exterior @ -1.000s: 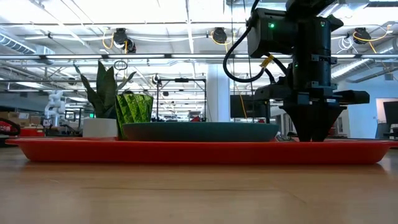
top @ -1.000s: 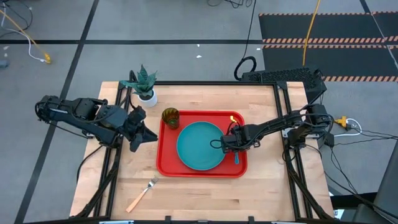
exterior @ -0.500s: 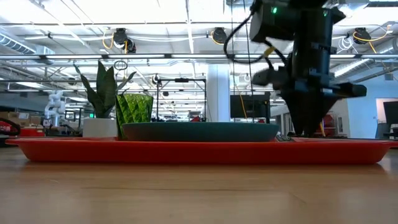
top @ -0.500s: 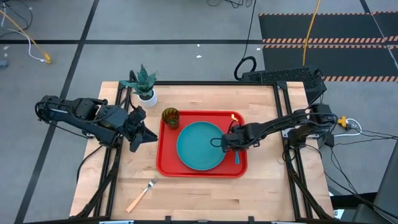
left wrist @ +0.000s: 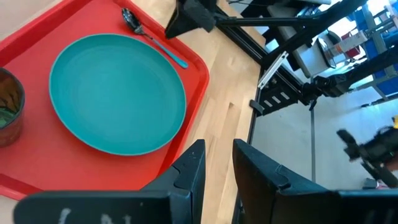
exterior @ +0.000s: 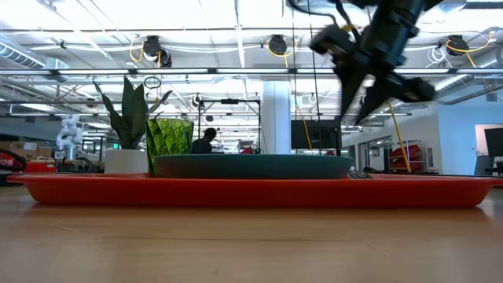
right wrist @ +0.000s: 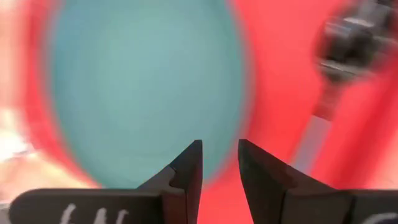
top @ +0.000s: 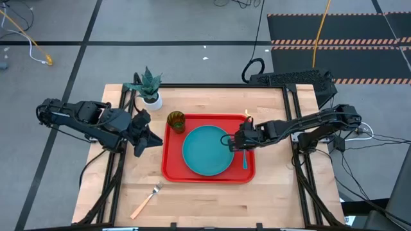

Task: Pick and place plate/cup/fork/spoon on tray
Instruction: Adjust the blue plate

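The red tray (top: 172,168) lies mid-table. On it rest the teal plate (top: 207,149), the olive-green cup (top: 176,121) at its far left corner, and the blue-handled spoon (top: 244,160) along its right side, next to the plate. The fork (top: 146,200) lies on the bare table near the front left. My right gripper (top: 231,141) hangs tilted above the plate's right edge, well clear of the tray in the low view (exterior: 357,98), open by a narrow gap and empty. My left gripper (top: 159,141) waits left of the tray, narrowly open and empty.
A white pot with a green plant (top: 151,97) stands at the table's far left, behind the cup. Bare wood lies in front of the tray around the fork. The black frame rails run along the table's left and right edges.
My right gripper has risen from just above the tray's right side, by the spoon, to well above it, and has tipped from pointing straight down to a slant. The spoon stays lying on the tray.
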Controlling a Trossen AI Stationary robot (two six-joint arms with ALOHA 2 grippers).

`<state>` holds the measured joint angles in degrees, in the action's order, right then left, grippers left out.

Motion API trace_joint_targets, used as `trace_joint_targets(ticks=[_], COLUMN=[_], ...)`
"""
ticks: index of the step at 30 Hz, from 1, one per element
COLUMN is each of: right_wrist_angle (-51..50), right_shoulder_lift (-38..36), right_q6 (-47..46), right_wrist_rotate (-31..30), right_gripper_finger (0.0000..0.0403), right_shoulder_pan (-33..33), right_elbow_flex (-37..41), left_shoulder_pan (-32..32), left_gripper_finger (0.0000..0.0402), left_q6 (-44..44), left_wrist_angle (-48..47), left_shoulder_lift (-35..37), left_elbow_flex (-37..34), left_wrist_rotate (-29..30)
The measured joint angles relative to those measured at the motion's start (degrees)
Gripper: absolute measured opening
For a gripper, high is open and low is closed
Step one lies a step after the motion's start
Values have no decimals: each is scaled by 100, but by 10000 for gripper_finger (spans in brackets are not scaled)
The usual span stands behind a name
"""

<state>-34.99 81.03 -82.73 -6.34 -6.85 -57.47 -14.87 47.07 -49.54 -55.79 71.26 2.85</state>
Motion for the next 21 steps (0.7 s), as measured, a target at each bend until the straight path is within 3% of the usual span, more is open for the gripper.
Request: trace_joint_targets(ticks=[6,10,14,21], right_wrist_angle=[2427,3280,3102,1628], right_shoulder_lift=[39,35,42,44], right_q6=[1444,1323,1287,849], right_wrist_rotate=[-407,-292,-282,-646], right_gripper_finger=[96,96,96,96], right_shoulder_pan=[101,188,190,205], right_elbow_flex=[350,685,878,890], left_shoulder_pan=[0,0,1,2], left_gripper_finger=[83,83,83,82], left_q6=[-67,132,368,432], left_wrist_angle=[230,475,682,854], left_shoulder_lift=[-2,-2,-7,-7], left_elbow_flex=[0,0,0,0], left_wrist_rotate=[18,48,177,224])
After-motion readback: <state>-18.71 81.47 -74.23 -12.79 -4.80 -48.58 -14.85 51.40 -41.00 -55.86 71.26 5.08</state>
